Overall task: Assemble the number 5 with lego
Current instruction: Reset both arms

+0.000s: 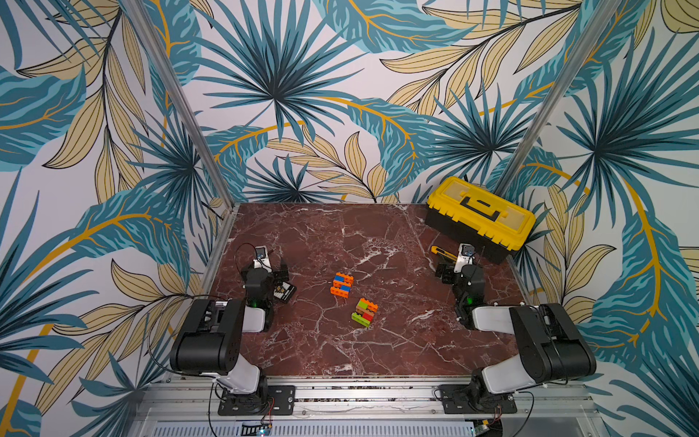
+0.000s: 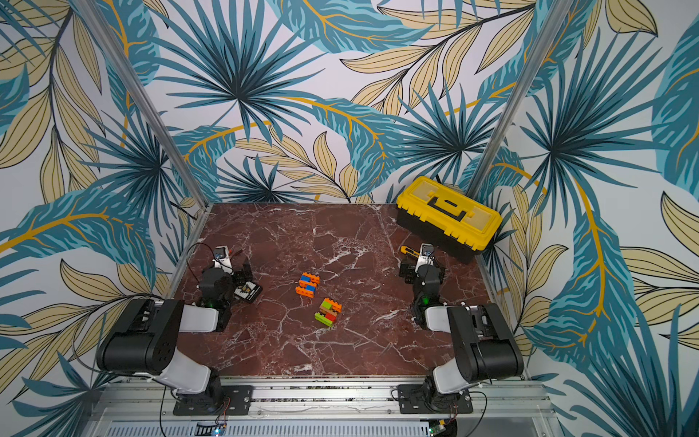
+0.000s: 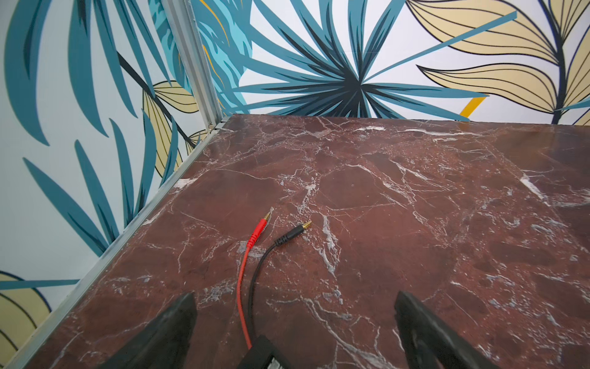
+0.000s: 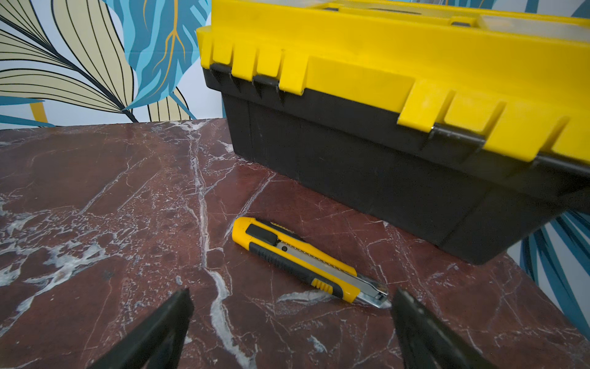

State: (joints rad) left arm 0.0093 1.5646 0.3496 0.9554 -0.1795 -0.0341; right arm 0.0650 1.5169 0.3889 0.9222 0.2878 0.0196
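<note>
Sitting near the middle of the marble table point(image 1: 378, 246), the lego point(image 2: 308, 284) is lying in two clumps just beside each other: an orange-and-blue clump point(image 1: 342, 284) and a lime, orange and red clump point(image 1: 364, 312) (both well apart from either arm). The left gripper point(image 3: 293, 306) is standing wide open, holding nothing, above red and black leads point(image 3: 255, 236). The right gripper point(image 4: 292, 303) is gaping too, empty, near the utility knife point(image 4: 306, 258) lying beside the toolbox point(image 4: 351, 143).

We log two arms, left arm point(image 1: 206, 340) and right arm point(image 1: 548, 340): matte black joint housings, white link covers. Green light point(image 1: 254, 302) at each wrist (small, glowing). Thin black cable point(image 1: 150, 340) loops off left arm. Black base plates point(image 1: 283, 399), silver screws. Fingers point(image 3: 166, 332) black, tapered.
</note>
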